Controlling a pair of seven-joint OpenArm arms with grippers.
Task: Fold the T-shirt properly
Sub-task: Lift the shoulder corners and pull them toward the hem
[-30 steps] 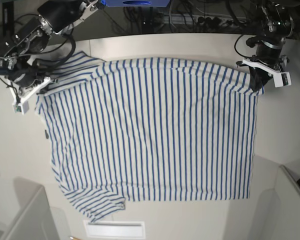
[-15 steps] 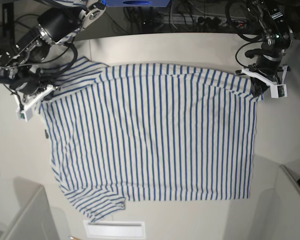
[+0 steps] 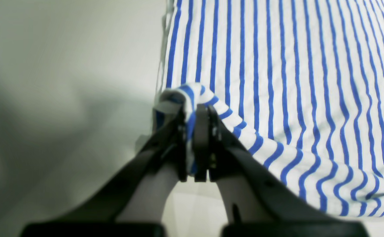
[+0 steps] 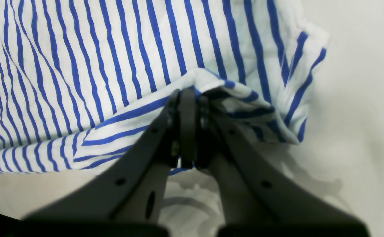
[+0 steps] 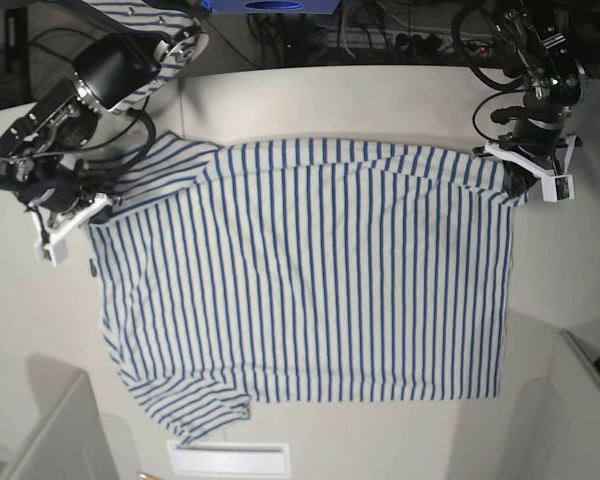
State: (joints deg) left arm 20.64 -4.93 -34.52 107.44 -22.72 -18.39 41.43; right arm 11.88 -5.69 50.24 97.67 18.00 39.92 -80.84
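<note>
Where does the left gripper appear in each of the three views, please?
Base: the left gripper is at upper right, shut on the T-shirt at its corner.
Left wrist: the left gripper is at lower centre, a bunch of striped cloth pinched between its fingers.
Right wrist: not in it; only the right gripper shows there, also clamping the T-shirt.
Shared landmark: the T-shirt's blue stripes.

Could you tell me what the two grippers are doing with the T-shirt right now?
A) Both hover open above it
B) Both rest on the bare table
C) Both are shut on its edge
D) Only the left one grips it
C: the left gripper and the right gripper each pinch a bunched fold at the edge of the T-shirt.
</note>
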